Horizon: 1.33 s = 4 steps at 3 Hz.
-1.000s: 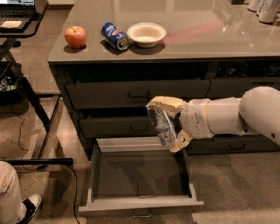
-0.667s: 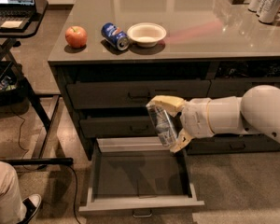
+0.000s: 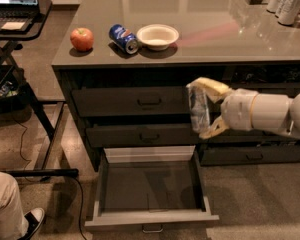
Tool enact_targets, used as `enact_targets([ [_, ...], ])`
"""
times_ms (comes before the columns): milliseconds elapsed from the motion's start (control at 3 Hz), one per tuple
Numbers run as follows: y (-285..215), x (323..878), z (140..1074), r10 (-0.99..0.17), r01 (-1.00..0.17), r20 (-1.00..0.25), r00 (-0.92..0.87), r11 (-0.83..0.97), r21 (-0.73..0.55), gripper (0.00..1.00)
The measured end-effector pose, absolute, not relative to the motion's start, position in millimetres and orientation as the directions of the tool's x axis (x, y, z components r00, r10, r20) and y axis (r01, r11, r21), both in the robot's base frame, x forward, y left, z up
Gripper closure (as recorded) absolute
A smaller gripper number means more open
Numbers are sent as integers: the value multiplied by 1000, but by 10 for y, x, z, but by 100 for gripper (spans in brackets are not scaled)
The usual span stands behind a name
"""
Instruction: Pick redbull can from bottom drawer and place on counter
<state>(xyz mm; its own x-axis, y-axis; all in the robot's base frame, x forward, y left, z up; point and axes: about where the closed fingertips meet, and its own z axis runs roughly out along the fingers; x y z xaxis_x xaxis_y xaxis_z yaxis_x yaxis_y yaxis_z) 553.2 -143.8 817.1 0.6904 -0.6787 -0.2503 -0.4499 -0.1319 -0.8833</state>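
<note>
My gripper [image 3: 206, 107] is shut on the redbull can [image 3: 198, 108], a slim silver-grey can with dark blue patches, held upright in front of the upper drawers, above the right side of the bottom drawer [image 3: 151, 194]. The bottom drawer is pulled open and shows no objects inside. The counter [image 3: 210, 29] is the glossy grey-brown top above the cabinet; the can is below its front edge.
On the counter stand a red apple [image 3: 82, 38], a blue Pepsi can [image 3: 123, 38] on its side, a white bowl [image 3: 157, 36], and silver-white cans [image 3: 285, 1] at the far right. A laptop desk [image 3: 15, 14] is at left. A person's leg and shoe [image 3: 12, 211] are at bottom left.
My gripper has lifted the can a little higher, from the level of the middle drawer towards the top drawer.
</note>
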Motion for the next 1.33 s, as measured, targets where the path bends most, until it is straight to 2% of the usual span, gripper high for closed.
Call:
enact_targets([
  [667,-2043,6356,8807,-735,-388,-293,611,44,-920,100],
  [1333,-1892,7232,9179,-707,-397,-377,599,147,-906,100],
])
